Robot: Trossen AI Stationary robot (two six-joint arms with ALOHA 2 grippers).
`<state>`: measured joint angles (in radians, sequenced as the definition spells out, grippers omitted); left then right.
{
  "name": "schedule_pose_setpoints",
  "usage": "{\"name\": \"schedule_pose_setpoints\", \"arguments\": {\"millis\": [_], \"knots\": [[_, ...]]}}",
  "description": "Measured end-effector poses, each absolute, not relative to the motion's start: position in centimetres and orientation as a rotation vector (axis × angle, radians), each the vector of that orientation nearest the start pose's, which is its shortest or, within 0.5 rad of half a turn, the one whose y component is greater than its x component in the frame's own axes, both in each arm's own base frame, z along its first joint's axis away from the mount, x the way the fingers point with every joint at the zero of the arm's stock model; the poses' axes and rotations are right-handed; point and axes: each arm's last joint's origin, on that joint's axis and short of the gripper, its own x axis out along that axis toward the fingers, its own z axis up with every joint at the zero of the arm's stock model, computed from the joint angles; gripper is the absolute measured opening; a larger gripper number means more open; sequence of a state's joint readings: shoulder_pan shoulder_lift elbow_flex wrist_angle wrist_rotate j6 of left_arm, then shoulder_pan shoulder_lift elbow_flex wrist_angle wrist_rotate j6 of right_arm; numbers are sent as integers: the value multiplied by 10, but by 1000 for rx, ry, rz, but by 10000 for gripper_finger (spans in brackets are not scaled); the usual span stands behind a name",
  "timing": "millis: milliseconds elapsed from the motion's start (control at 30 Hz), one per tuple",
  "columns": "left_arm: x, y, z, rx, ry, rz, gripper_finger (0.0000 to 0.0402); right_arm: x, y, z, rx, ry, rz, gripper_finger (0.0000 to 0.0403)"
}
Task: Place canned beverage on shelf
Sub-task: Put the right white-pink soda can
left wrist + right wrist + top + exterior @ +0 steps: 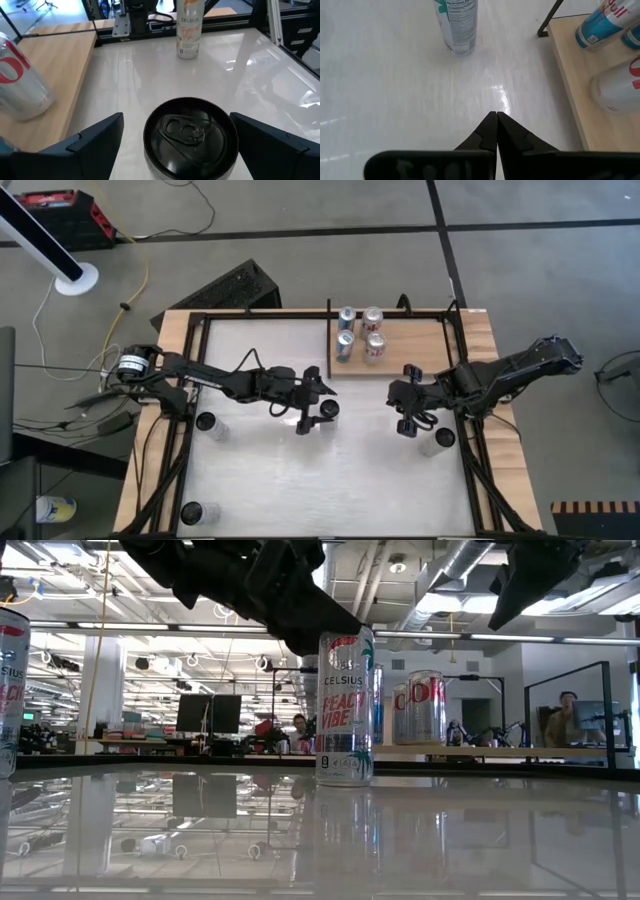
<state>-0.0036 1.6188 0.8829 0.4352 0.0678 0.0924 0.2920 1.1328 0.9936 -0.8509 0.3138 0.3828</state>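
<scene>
On the white tabletop (300,490), taken as a clock face from the high view, the nearest cans stood at 8 o'clock: 1 dark-topped can (191,512) at the near left corner and another (206,422) farther in. A 3rd spare can (444,437) stood at 4 o'clock, just beside the right arm.

At the centre stood the task's thing, a Celsius Peach Vibe can (329,409), upright on the tabletop and not yet lifted. The left pincer (175,137) hung over it with its fingers (95,137) spread wide, 1 on each side of the black lid and apart from it. This looked like the reaching step, just ahead of the grasp.

The right pincer (496,131) waited at 3 o'clock above bare tabletop, pressed together and holding nothing.

Farthest off, at 1 o'clock, lay the shelf (420,345), a tan wood panel with black rails. It already carried 4 upright cans (360,332) bunched at its left end, among them a Coke can (426,705) and a Red Bull can (597,22).

The next move likely called for lowering the left pincer around the can's body, closing squarely so the can stayed upright, then lifting it over the rail toward free wood right of the 4.
</scene>
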Motion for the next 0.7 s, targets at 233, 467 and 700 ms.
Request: {"name": "schedule_pose_setpoints", "arguments": {"millis": [233,467,700], "knots": [[345,-4,214,85,348,-104,345,208,53,291,68,878,-189,33],[344,-4,211,89,379,-132,345,212,54,293,67,840,-177,33],[339,-3,201,104,498,-95,345,212,51,293,71,841,-187,33]]}}
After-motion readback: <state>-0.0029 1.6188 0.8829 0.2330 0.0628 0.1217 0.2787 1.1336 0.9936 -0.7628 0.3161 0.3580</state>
